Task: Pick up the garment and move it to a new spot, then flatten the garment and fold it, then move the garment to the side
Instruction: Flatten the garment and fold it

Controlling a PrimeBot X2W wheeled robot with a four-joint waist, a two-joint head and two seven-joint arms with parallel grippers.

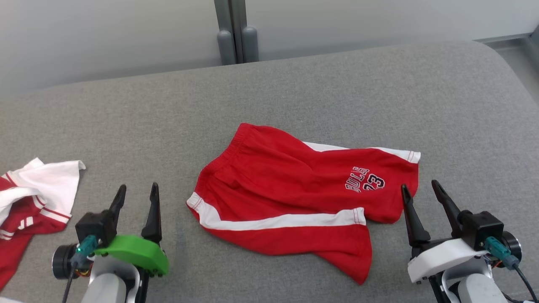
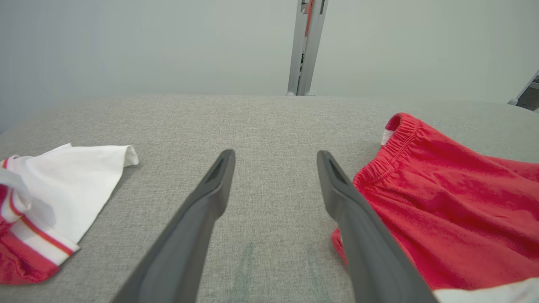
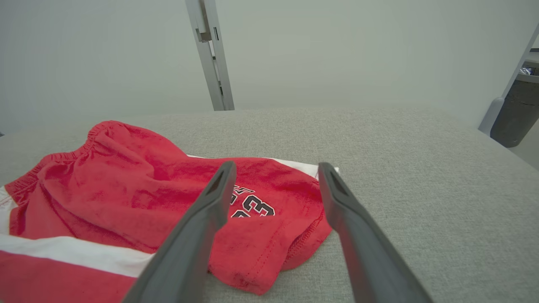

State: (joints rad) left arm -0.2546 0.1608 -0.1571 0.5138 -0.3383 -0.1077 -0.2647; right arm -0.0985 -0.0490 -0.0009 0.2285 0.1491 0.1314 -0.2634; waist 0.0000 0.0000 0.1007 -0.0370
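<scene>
Red shorts point(image 1: 290, 198) with white side stripes and a "Bulls 23" print lie spread out but wrinkled in the middle of the grey padded surface point(image 1: 294, 92). The waistband points to the upper left, the legs to the right and lower right. My left gripper point(image 1: 137, 189) is open at the lower left, left of the shorts and apart from them; the shorts point(image 2: 442, 202) lie beside its right finger. My right gripper point(image 1: 419, 187) is open at the lower right, close to the leg hem of the shorts point(image 3: 139, 189), holding nothing.
A second garment point(image 1: 29, 198), red and white, lies crumpled at the left edge, and this other garment point(image 2: 50, 202) is left of my left fingers. A grey post point(image 1: 236, 33) stands behind the far edge against a pale wall.
</scene>
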